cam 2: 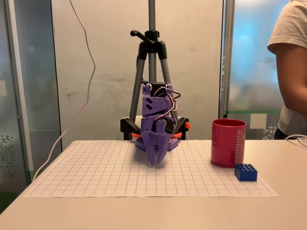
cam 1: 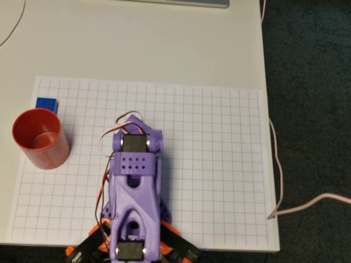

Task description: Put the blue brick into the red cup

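Observation:
The blue brick (cam 1: pixel 46 102) (cam 2: pixel 245 172) lies flat on the grid mat, right beside the red cup (cam 1: pixel 39 137) (cam 2: pixel 228 143). The cup stands upright, and nothing shows inside it from above. My purple arm (cam 1: pixel 134 181) is folded over the mat's near middle in the overhead view. In the fixed view my gripper (cam 2: pixel 158 164) points down at a slant with its tips just above the mat. Its fingers are together with nothing between them. It is well apart from the cup and the brick, which are off to the right in that view.
A white grid mat (cam 1: pixel 219 164) covers the table. A pale cable (cam 1: pixel 278 175) hangs off the table's right edge in the overhead view. Behind the arm stands a tripod (cam 2: pixel 152 52). A person (cam 2: pixel 292 72) stands at the right edge of the fixed view.

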You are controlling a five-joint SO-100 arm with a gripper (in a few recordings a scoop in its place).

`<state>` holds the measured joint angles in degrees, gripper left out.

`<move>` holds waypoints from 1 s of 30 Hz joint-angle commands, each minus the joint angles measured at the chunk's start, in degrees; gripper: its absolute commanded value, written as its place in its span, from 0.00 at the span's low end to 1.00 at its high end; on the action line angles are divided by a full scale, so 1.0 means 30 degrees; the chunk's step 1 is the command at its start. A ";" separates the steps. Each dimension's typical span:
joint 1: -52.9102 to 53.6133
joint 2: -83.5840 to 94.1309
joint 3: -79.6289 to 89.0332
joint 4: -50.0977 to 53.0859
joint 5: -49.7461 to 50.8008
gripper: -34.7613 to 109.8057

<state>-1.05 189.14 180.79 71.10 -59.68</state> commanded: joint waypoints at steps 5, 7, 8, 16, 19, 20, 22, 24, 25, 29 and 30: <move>-0.2813 0.0029 -0.1377 -0.5127 2.2061 0.24; -0.2754 0.0029 -0.1377 -0.5098 2.2090 0.24; -0.2725 0.0029 -0.1377 -0.5098 2.2119 0.24; -0.2725 0.0029 -0.1377 -0.5098 2.2148 0.24; -0.2725 0.0029 -0.1377 -0.5098 2.2148 0.24; -0.2725 0.0029 -0.1377 -0.5098 2.2148 0.24; -0.2725 0.0029 -0.1377 -0.5098 2.2148 0.24; -0.2725 0.0029 -0.1377 -0.5098 2.2148 0.24; -0.2725 0.0029 -0.1377 -0.5098 2.2148 0.24; -0.2725 0.0029 -0.1377 -0.5098 2.2148 0.24; -0.2666 0.0029 -0.1377 -0.5098 2.2207 0.24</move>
<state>-8.88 189.14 180.00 55.90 5.80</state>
